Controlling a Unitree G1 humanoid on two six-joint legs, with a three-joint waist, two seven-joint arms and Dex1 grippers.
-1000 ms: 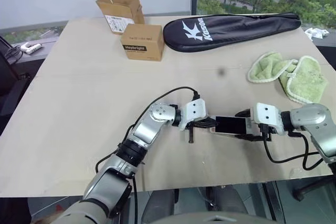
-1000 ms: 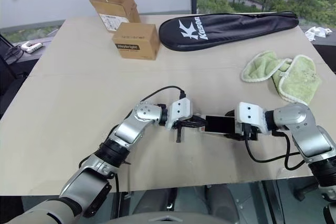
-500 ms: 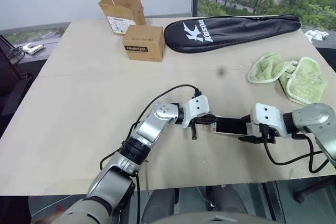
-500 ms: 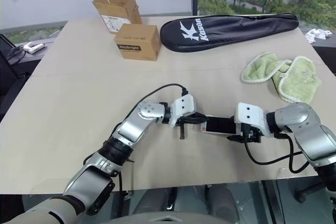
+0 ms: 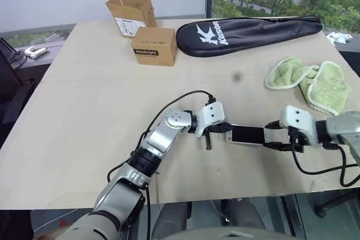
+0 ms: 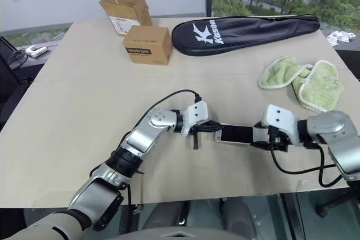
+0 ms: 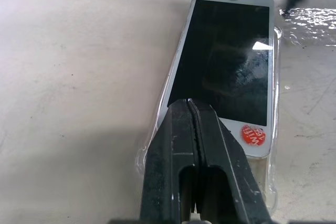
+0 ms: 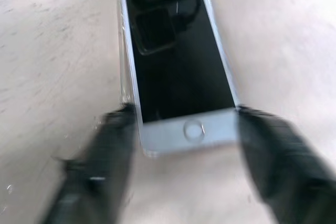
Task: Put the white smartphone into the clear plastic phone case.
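White smartphone: I see it screen up on the table, lying in the clear plastic phone case. Left claw: pinched together over its sticker end. Right claw: spread wide, straddling the home-button end.

Soft daylight from the windows ahead of me lights my worktop evenly, with faint shadows. The white smartphone screen carries a small glare. My right wrist view is motion-blurred, its black fingers smeared.
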